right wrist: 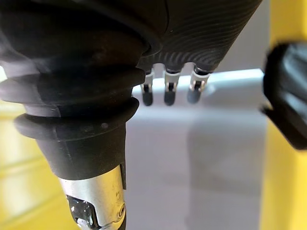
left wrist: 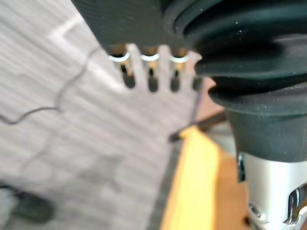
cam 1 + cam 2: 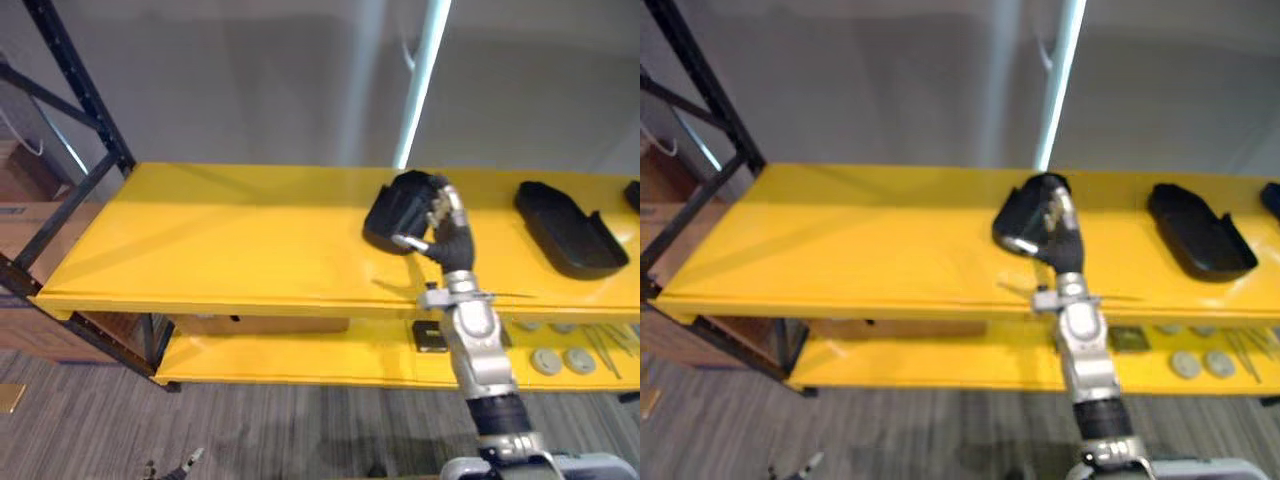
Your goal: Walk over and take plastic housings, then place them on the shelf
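Grip check: my right robot hand (image 3: 448, 232) is open beside the black plastic housing (image 3: 392, 212) on the yellow shelf (image 3: 230, 240).

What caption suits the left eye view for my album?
Right hand is open beside a black plastic housing at the yellow shelf, near another housing.

The shelf (image 3: 220, 240) lies bare from the black upright (image 3: 87, 95) at its left end to the black housing (image 3: 395, 210) beside the right hand (image 3: 450, 238), while a second housing (image 3: 565, 232) lies well apart to its right and a pale pole (image 3: 421, 80) rises behind.
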